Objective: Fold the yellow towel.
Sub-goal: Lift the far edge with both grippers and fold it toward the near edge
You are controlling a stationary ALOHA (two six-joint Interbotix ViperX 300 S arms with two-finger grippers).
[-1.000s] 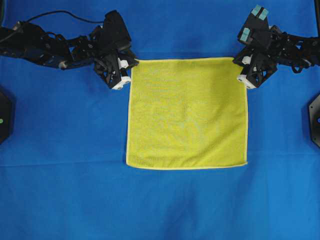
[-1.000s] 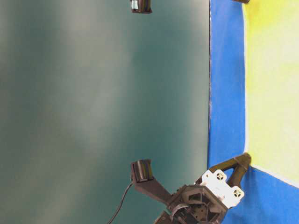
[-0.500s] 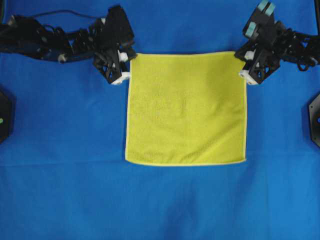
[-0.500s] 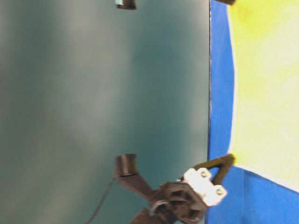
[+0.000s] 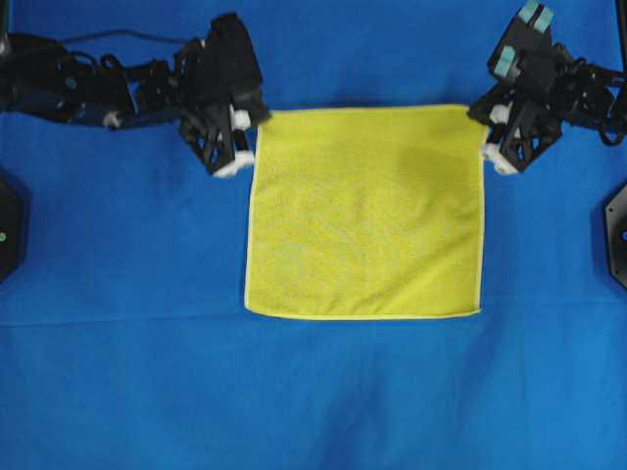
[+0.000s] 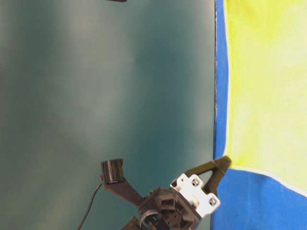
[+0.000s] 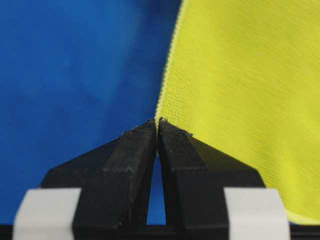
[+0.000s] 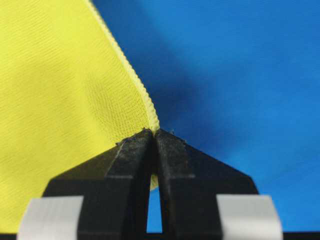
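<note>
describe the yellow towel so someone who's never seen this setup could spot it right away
A large blue cloth covers the whole table. Near its middle, between the two black robot arms, is the yellow towel, a bright lemon-yellow square. It is the only yellow thing, and the left gripper and right gripper each pinch one far corner in closed jaws.

You see a tabletop covered all over by a big blue cloth (image 5: 127, 372). The blue cloth lies mostly flat, with a few soft wrinkles near the bottom of the overhead view. On top of it lies the yellow towel (image 5: 364, 215), a bright square spread out in the middle. Its bottom edge and both bottom corners rest flat on the blue cloth. Its two top corners are lifted a little. From the table-level view, you can see the edge of the blue cloth (image 6: 219, 96) beside the yellow towel (image 6: 268, 86).
</note>
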